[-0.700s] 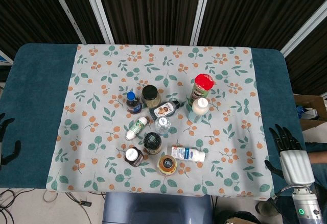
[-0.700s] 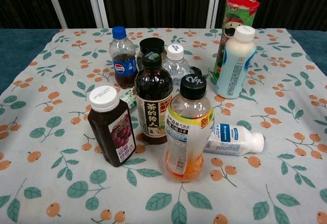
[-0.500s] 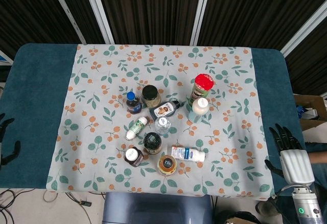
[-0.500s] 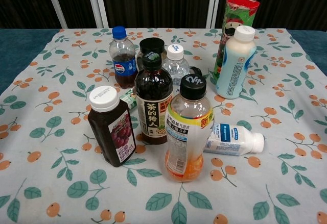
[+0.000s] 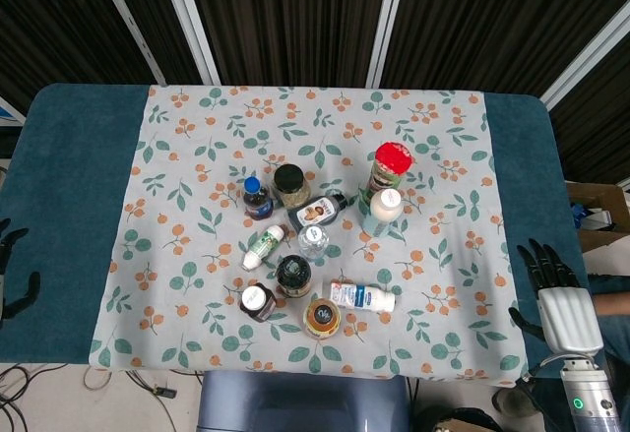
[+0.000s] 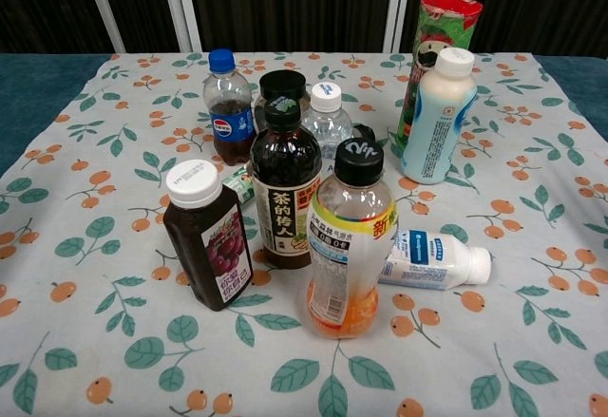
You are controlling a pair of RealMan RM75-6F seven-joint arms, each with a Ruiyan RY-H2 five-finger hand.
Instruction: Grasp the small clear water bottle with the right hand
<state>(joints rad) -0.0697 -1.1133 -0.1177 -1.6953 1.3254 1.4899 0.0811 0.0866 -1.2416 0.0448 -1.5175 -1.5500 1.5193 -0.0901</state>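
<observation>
Right hand (image 5: 557, 289) empty, fingers spread, well right of small clear water bottle (image 5: 313, 241) among bottles

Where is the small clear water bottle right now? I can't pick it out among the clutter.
In the chest view the small clear water bottle stands upright mid-cluster, behind the dark tea bottle, right of the cola bottle.

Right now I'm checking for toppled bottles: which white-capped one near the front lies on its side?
The white bottle with the blue label, flat on the cloth; the white-capped grape juice bottle stands upright.
</observation>
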